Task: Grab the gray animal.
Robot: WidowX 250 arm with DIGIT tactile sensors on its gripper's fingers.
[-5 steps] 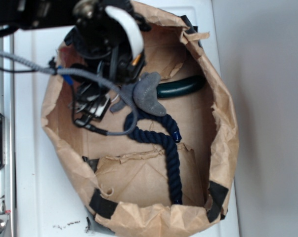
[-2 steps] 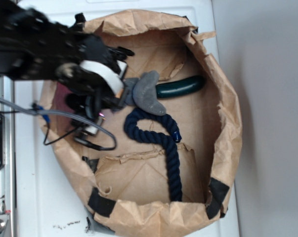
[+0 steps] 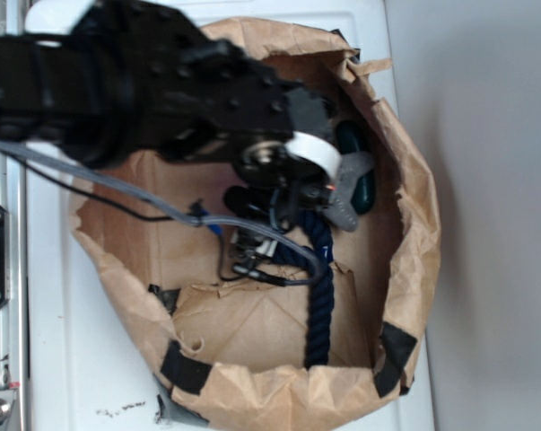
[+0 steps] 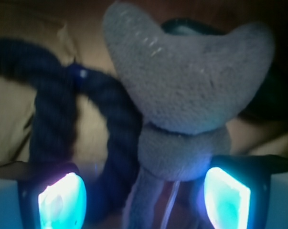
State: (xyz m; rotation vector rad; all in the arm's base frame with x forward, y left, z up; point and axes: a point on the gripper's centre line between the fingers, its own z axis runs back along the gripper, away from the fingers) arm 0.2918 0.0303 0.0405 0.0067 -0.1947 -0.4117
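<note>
Shifted rightward, pincer (image 4: 144, 195) straddles gray animal (image 4: 186, 95) near bag wall (image 3: 414, 224).

So there's this big crumpled brown paper bag (image 3: 405, 224) lying open like a shallow bowl, rim rolled down, with black tape patches (image 3: 185, 368) on the near corners. It sits on a white tabletop (image 3: 64, 350). Inside, a thick navy blue twisted rope (image 3: 320, 296) runs from the middle down toward the near rim; up close in the wrist view the same rope (image 4: 62, 105) curls into a loop on the left. A dark green glossy cucumber-shaped thing (image 3: 355, 166) is tucked against the bag's right wall, partly hidden. A loose torn flap of paper (image 3: 252, 323) covers the bag floor near the front. Plain gray wall (image 3: 494, 180) on the right.
</note>
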